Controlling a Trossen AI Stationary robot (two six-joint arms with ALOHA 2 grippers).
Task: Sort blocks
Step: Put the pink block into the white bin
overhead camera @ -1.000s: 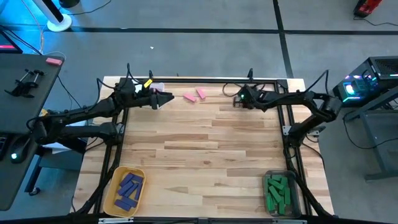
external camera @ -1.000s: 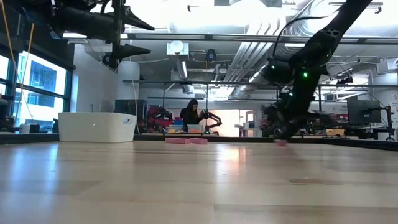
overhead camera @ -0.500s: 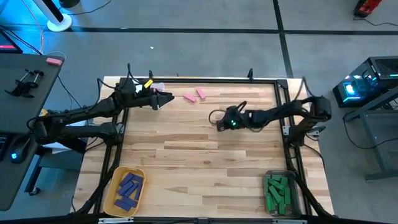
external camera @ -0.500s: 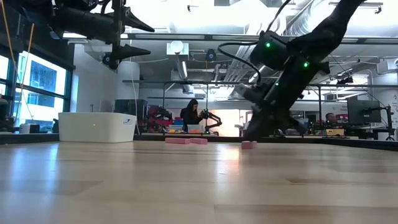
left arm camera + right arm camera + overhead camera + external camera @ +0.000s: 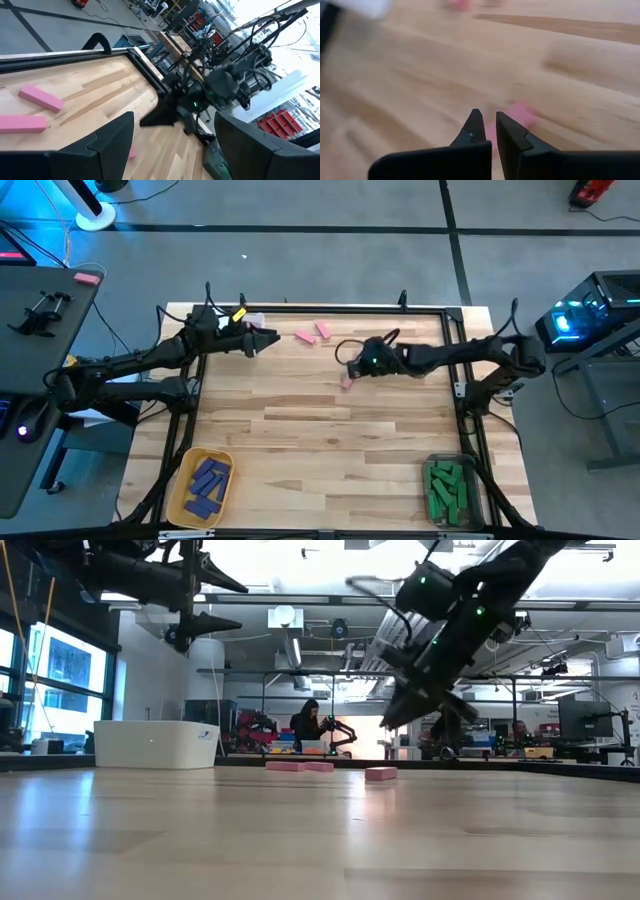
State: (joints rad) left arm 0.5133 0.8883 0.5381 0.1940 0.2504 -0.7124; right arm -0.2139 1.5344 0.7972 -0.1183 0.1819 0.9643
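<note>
- Over the middle of the table (image 5: 300,420), toward its far edge, the right gripper (image 5: 347,366) hangs in the air with its fingers (image 5: 475,127) pressed together and nothing between them.
- On the wood just beneath and in front of that gripper lies a loose pink block (image 5: 346,382); it rests flat and touches neither finger.
- Two more pink blocks (image 5: 313,333) lie close together near the far edge, between the two grippers; the left wrist view shows them side by side and apart from each other.
- The left gripper (image 5: 272,337) is held above the table near the far left corner, its jaws spread wide and empty.
- A white bin (image 5: 155,744) stands at the far left corner, below the left gripper.
- At the near left corner a yellow bin (image 5: 178,485) holds purple blocks (image 5: 207,481).
- At the near right corner a clear bin (image 5: 434,464) holds green blocks (image 5: 446,488).
- Beyond the table, a person (image 5: 307,725) sits in the room behind.
</note>
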